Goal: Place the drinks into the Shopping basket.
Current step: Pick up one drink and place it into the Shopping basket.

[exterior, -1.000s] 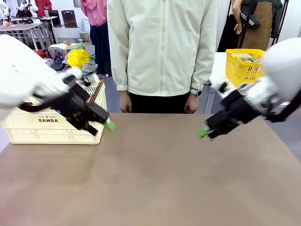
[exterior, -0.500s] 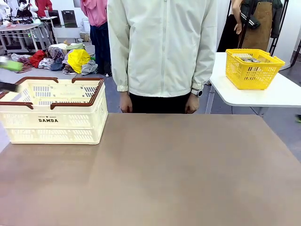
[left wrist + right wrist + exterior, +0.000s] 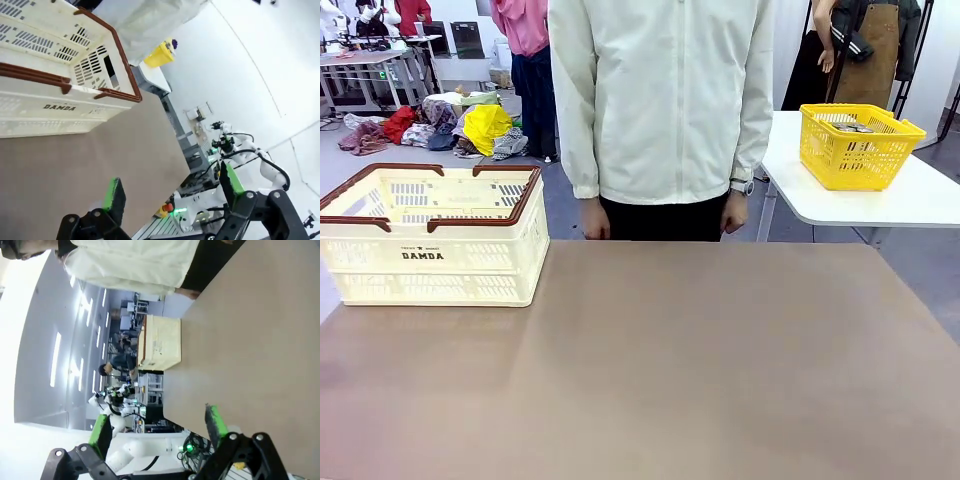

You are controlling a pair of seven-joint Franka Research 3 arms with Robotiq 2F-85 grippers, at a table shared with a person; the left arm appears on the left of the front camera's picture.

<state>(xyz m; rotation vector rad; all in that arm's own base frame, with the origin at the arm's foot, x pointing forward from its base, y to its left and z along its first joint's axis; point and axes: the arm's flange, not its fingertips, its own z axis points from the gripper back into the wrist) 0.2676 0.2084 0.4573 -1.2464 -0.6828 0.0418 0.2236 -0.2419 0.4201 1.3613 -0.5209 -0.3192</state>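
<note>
The drinks are out of view. The cream-white Shopping basket (image 3: pixel 432 262) with its brown rim stands at the table's far left corner, and nothing shows inside it. In the left wrist view, my left gripper (image 3: pixel 172 189) is open above the table, its green pads wide apart with nothing between them; the Shopping basket (image 3: pixel 60 75) lies farther off beyond it. My right gripper (image 3: pixel 159 429) is also open and holds nothing, raised beside the table, with the Shopping basket (image 3: pixel 162 342) far across it.
A person (image 3: pixel 665 100) in a pale jacket stands at the far edge of the brown table (image 3: pixel 670 370), hands hanging down. A yellow mesh basket (image 3: pixel 860 145) sits on a white side table (image 3: pixel 880 205) at the back right.
Both arms, which reached over the table a second ago, have pulled back out of the front view. The person has shifted slightly.
</note>
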